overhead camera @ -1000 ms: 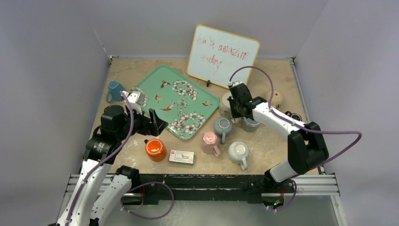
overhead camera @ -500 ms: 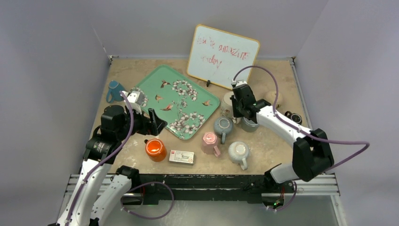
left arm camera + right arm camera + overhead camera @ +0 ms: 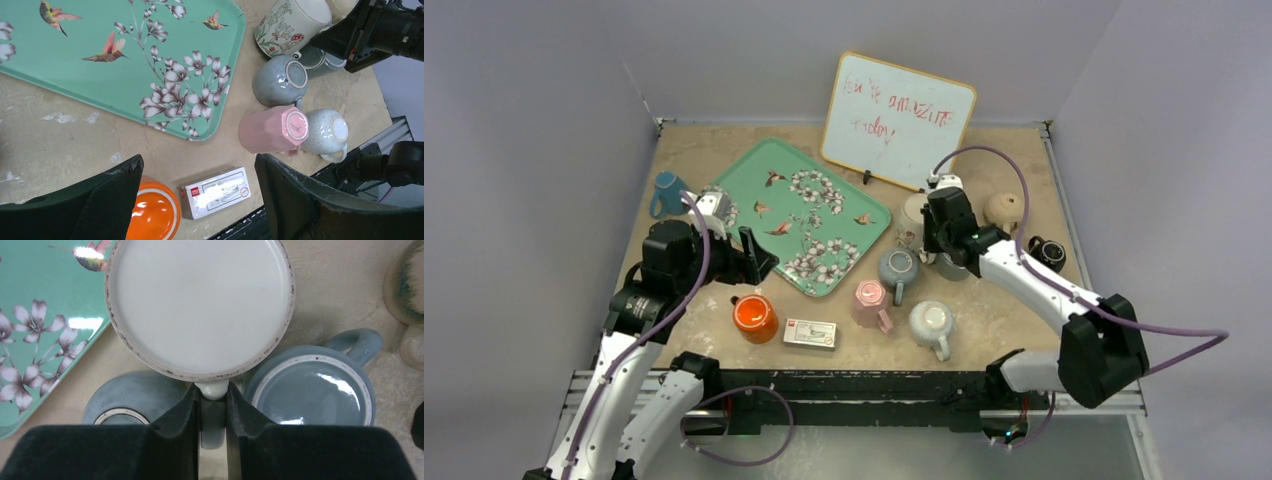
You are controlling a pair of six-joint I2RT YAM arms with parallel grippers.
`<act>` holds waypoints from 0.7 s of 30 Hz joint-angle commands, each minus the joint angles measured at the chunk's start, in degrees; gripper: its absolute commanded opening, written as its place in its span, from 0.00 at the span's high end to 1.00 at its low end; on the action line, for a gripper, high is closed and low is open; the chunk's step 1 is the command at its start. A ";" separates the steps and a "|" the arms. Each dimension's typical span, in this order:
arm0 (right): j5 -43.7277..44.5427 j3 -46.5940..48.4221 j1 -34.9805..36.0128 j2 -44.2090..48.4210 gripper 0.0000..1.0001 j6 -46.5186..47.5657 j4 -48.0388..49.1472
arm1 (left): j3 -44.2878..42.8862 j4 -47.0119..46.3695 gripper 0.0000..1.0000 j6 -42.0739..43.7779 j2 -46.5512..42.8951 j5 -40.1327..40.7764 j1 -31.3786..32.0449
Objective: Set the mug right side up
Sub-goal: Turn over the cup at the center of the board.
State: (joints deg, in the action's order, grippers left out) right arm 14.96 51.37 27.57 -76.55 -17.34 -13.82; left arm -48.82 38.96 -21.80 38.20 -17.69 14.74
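Note:
The cream floral mug (image 3: 910,220) stands upside down beside the tray's right corner. Its bare round base (image 3: 200,305) fills the right wrist view. My right gripper (image 3: 213,390) is shut on its cream handle (image 3: 213,388), which is pinched between the two pads. In the top view that gripper (image 3: 934,238) sits at the mug's right side. The mug's flowered side shows in the left wrist view (image 3: 290,22). My left gripper (image 3: 199,165) is open and empty, hanging above the table over an orange mug (image 3: 753,316) and a small white box (image 3: 810,333).
A grey mug (image 3: 898,268) is upside down and a blue-grey mug (image 3: 312,395) is too, both close against the cream mug. A pink mug (image 3: 869,300), a speckled mug (image 3: 931,322), the green tray (image 3: 769,190), a whiteboard (image 3: 898,118), a teal mug (image 3: 666,192) and a beige mug (image 3: 1003,208) stand around.
My right wrist has shifted a little to the right and nearer, staying at the cream mug. The left arm has hardly moved.

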 commanded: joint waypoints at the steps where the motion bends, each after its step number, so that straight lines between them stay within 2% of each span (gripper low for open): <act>1: 3.61 -0.62 -0.33 5.66 1.00 -3.52 11.96 | -1.17 -0.77 0.19 -1.87 0.76 0.72 -0.24; 8: 2.59 -1.06 -0.32 11.17 1.00 -6.82 13.55 | -3.83 -3.32 0.23 -9.46 1.56 -2.16 -0.24; 15: -3.43 -1.49 -0.20 14.13 1.00 -13.93 18.44 | -2.95 -11.89 0.24 -16.99 0.82 -7.42 -0.24; 21: -9.81 -0.47 0.70 12.83 1.00 -20.98 22.51 | -2.15 -15.69 0.24 -22.46 0.32 -7.36 -0.24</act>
State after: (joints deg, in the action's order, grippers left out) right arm 10.09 48.49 27.49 -64.88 -31.51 -5.02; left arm -49.93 29.12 -38.61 39.29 -23.81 14.74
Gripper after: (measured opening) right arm 0.199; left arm 0.757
